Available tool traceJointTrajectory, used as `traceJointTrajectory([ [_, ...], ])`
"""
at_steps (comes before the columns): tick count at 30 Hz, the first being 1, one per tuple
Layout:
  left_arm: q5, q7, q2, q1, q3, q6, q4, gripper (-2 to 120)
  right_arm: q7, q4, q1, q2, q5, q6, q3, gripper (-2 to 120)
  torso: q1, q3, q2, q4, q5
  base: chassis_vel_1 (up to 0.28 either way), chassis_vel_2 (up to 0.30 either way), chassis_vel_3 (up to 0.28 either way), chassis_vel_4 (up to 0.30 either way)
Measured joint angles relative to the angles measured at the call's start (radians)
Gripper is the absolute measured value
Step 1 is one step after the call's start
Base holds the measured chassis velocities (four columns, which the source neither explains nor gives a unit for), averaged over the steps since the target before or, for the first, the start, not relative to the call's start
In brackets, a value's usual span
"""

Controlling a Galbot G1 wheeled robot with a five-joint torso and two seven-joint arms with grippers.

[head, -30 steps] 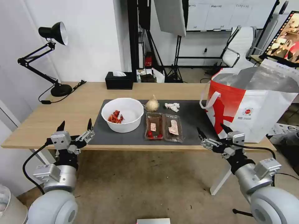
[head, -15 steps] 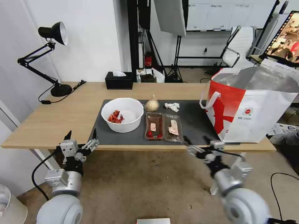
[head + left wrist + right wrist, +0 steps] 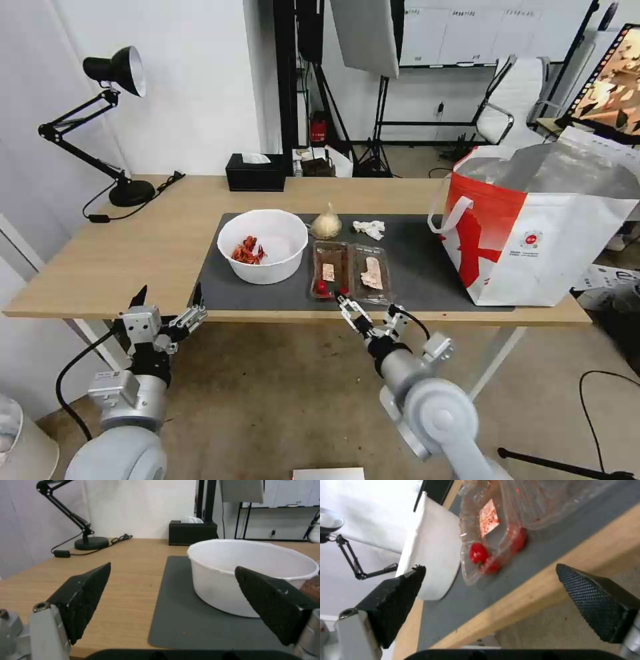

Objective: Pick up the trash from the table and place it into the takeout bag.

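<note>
Studio room, white walls, light stands and a white office chair behind the light-wood bench (image 3: 153, 247). Landmark = dark grey mat (image 3: 413, 267) on the bench.

On the mat:
- white round bowl (image 3: 262, 245) with red scraps (image 3: 247, 252), at the mat's left end
- clear clamshell tray (image 3: 349, 272), just right of the bowl, near the mat's front edge; red bits in its front corner
- beige knotted baggie (image 3: 325, 223), at the mat's back edge, close beside the bowl's rim
- crumpled white napkin (image 3: 370, 229), right of the baggie, also near the back edge
- red-and-white takeout bag (image 3: 533, 233), upright and open-topped, foil lining visible, standing at the mat's right end; white strap handle hangs on its left face

Off the mat: black tissue box (image 3: 255, 173) at the bench's back edge; black desk lamp (image 3: 100, 120) at back left.

Left end effector (image 3: 167, 309): fingers spread open, empty, above and in front of the bench's front edge, off the mat's front-left corner. Left wrist view looks across the mat at the bowl (image 3: 248, 575).

Right end effector (image 3: 370, 310): open, empty, at the bench's front edge just in front of the mat, pointing at the clamshell tray (image 3: 500, 527). No contact with the tray visible in the right wrist view.
</note>
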Motion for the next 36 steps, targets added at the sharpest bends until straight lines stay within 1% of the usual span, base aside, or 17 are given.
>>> traceJointTrajectory([
  [10, 0.001, 0.000, -0.003, 0.007, -0.003, 0.000, 0.003, 100, -0.001, -0.020, 0.038, 0.009, -0.001, 0.001, -0.008, 100, 0.000, 0.000, 0.000, 0.0000, 0.0001, 0.000, 0.000, 0.000, 0.000],
  [19, 0.001, -0.002, -0.007, 0.015, -0.002, -0.012, 0.005, 100, 0.001, -0.067, 0.068, 0.030, 0.029, 0.010, 0.020, 100, 0.000, 0.000, 0.000, 0.0000, 0.0002, 0.000, 0.000, 0.000, 0.000],
  [29, 0.003, -0.002, -0.009, 0.024, -0.005, -0.031, 0.005, 100, 0.019, -0.072, 0.069, 0.051, 0.047, 0.014, 0.037, 100, 0.000, 0.000, 0.000, 0.0002, 0.0002, 0.000, 0.000, 0.000, 0.000],
  [32, 0.003, -0.002, -0.009, 0.026, -0.006, -0.034, 0.006, 100, 0.018, -0.069, 0.061, 0.052, 0.026, 0.030, 0.047, 100, 0.000, 0.000, 0.000, 0.0003, 0.0002, 0.000, 0.000, 0.000, 0.000],
  [34, 0.003, -0.002, -0.009, 0.028, -0.006, -0.037, 0.007, 100, 0.013, -0.065, 0.053, 0.048, -0.011, 0.043, 0.058, 100, 0.000, 0.000, 0.000, 0.0000, 0.0002, 0.000, 0.000, 0.000, 0.000],
  [36, 0.003, -0.002, -0.009, 0.028, -0.006, -0.038, 0.008, 100, 0.010, -0.063, 0.052, 0.046, -0.020, 0.045, 0.062, 100, 0.000, 0.000, 0.000, -0.0001, 0.0002, 0.000, 0.000, 0.000, 0.000],
])
